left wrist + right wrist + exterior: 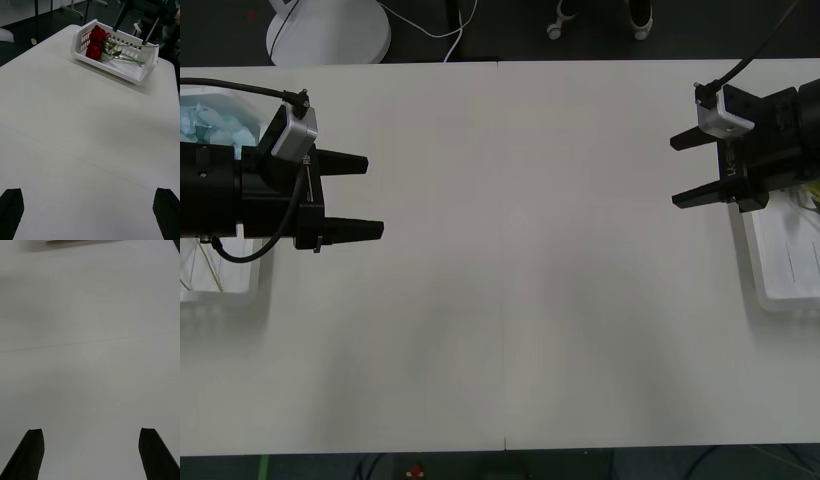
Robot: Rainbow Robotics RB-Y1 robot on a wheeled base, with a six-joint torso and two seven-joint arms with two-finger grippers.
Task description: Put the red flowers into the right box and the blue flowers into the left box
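- Over at the right box (pixel 144 73) is where your red flowers (pixel 95 43) sit: blooms bunched against one end wall, thin green stems trailing along the tray floor toward the other end. They're inside the rim, not hanging over it as far as you can see.
- Across the bench (pixel 510 250) from that box, the left box (pixel 225 285) pokes out from under the left arm, with the blue flowers (pixel 210 125) as a pale fluffy clump at its far end. How many are in there, can't tell.
- Between the two boxes the bench top is bare, so the sorting looks done or close to it.
- Your left gripper (pixel 360 196) hangs just beside the left box, fingers spread wide with nothing between them. The right gripper (pixel 692 170) hangs just beside the right box, fingers likewise apart and empty.
- If you do need to reseat one: these fakes should be super light, with soft blooms that squash and springy wire-ish stems. I'd pinch the stem just under the head, not the petals. Thin stems can slip or roll between the fingers, so close gently and squarely.
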